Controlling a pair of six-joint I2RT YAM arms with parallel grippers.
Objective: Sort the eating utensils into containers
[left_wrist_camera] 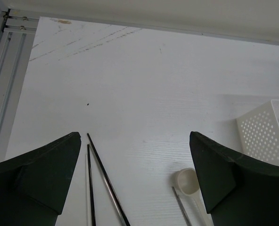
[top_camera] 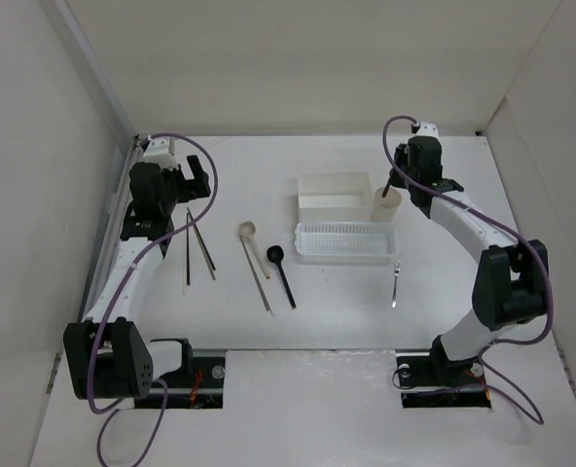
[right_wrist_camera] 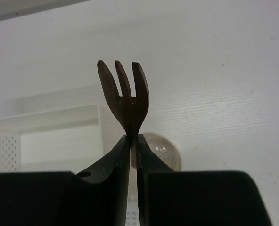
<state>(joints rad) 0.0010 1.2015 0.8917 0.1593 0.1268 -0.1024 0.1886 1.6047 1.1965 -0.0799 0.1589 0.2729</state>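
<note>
Left tool [left_wrist_camera: 135, 137] hangs wide apart over two thin dark sticks [left_wrist_camera: 104, 181], and I've got bare white tabletop [top_camera: 259, 165] ahead of it up to the back wall. The tight bit is the grey metal rail [left_wrist_camera: 7, 89] along its left.

The middle lane is cluttered: beige round-bowled spoon [top_camera: 248, 231], black round-bowled spoon [top_camera: 276, 254] and a long pale stick [top_camera: 259, 280] lie close together.

Right tool [right_wrist_camera: 133, 140], pinching a brown three-tined fork [right_wrist_camera: 125, 94], sits over the small cream cylindrical cup [top_camera: 387, 202], hemmed in by the white square open box [top_camera: 332, 206] and the long white mesh-walled basket [top_camera: 344, 257]. The small metal fork [top_camera: 396, 282] lies alone nearer me, with its upper end right beside the basket's corner.
</note>
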